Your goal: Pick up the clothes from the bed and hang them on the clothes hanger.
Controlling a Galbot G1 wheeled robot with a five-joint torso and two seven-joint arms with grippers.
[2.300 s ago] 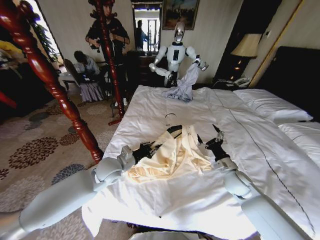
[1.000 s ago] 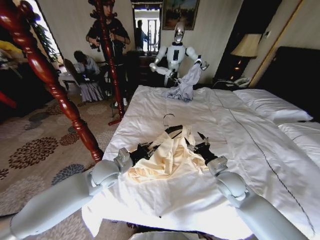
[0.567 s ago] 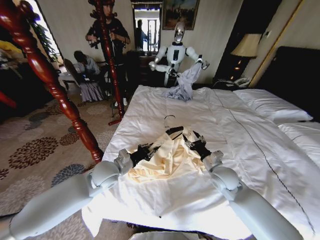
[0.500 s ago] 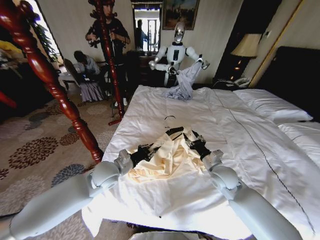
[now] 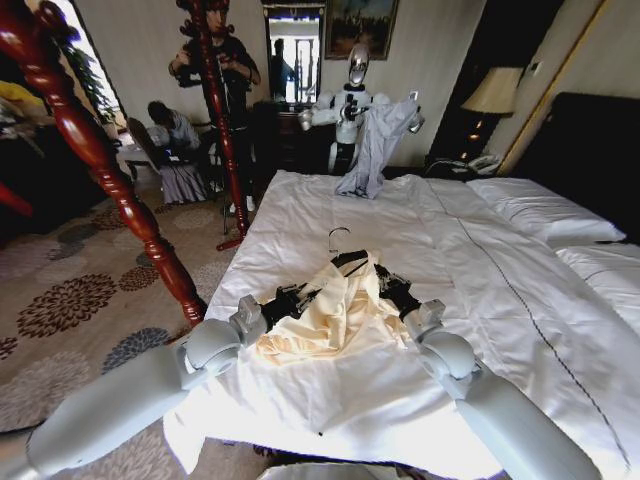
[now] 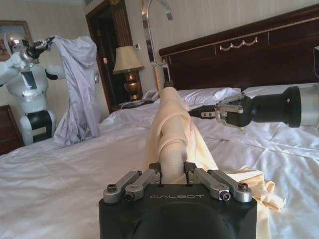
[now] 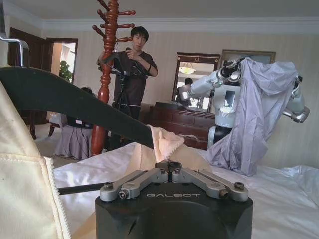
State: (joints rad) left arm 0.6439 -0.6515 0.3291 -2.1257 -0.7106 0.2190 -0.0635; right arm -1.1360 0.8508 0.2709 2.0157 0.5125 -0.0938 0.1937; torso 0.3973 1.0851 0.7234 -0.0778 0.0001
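Observation:
The clothes (image 5: 335,312), a cream-yellow sweatshirt, lie bunched in the middle of the bed (image 5: 500,300), partly draped over the black clothes hanger (image 5: 350,259). Its silver hook points toward the far end of the bed. My left gripper (image 5: 298,296) is at the sweatshirt's left side. In the left wrist view it (image 6: 172,170) is shut on a raised fold of the cream fabric (image 6: 172,129). My right gripper (image 5: 383,282) is at the sweatshirt's right side, by the hanger. In the right wrist view it (image 7: 169,167) is shut on a cream edge (image 7: 164,142) under the hanger's black arm (image 7: 75,102).
Another robot (image 5: 350,100) at the far end of the bed holds up a grey garment (image 5: 375,140). A reddish wooden coat stand (image 5: 95,160) rises close on the left and a second one (image 5: 215,110) stands farther back. White pillows (image 5: 540,210) lie at the right.
My right gripper has moved left from the bare sheet to the sweatshirt's right edge by the hanger. The left gripper has barely moved. The far robot has lifted the grey garment higher.

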